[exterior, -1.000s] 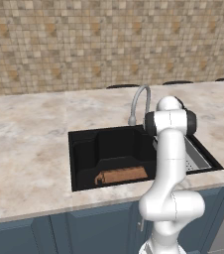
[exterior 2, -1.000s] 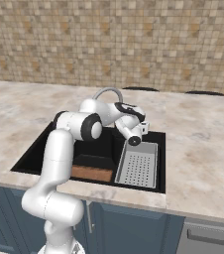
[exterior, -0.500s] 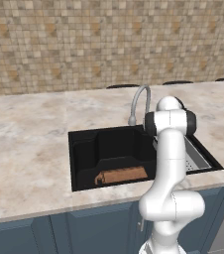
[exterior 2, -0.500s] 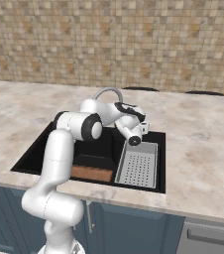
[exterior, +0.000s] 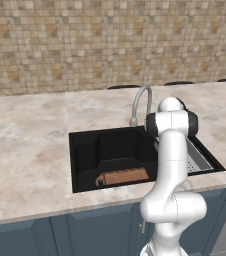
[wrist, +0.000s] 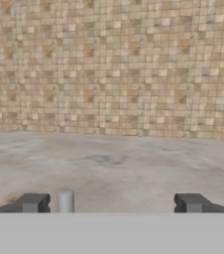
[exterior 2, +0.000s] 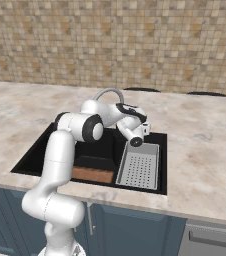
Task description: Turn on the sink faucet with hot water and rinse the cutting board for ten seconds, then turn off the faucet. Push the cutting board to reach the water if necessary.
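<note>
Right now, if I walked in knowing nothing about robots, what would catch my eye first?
The big white robot arm bending over a black sink set in the marble counter, its open pincer poised by the curved metal tap. A brown wooden cutting board lies in the sink's near side, beside a grey perforated tray. No water is running.

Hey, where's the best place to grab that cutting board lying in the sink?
Probably across its narrow width near mid-length, coming straight down from above: the cutting board lies flat on the sink floor, close to the front wall.
</note>
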You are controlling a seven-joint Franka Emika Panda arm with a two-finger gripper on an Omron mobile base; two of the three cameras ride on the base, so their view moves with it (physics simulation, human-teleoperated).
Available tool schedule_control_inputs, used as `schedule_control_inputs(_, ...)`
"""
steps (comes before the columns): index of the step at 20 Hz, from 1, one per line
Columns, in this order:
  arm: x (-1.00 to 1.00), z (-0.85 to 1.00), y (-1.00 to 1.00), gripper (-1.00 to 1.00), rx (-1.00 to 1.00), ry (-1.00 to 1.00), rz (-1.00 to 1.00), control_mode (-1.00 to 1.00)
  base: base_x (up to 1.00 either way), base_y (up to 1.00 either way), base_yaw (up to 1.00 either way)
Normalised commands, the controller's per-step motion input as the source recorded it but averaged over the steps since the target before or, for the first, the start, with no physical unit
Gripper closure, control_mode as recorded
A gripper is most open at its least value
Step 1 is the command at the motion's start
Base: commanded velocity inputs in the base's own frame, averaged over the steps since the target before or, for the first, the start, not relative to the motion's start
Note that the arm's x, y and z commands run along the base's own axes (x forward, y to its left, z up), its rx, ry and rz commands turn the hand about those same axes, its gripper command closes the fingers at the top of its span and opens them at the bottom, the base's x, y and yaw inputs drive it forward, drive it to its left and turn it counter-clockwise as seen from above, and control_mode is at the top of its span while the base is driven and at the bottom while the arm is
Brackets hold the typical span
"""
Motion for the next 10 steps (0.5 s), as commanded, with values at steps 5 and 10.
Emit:
schedule_control_inputs(5, 0.08, 0.0, 0.0, -1.0, 0.0, 0.0, 0.0, -1.0, 0.0, 0.0, 0.0)
schedule_control_inputs(10, 0.0, 0.0, 0.0, -1.0, 0.0, 0.0, 0.0, -1.0, 0.0, 0.0, 0.0)
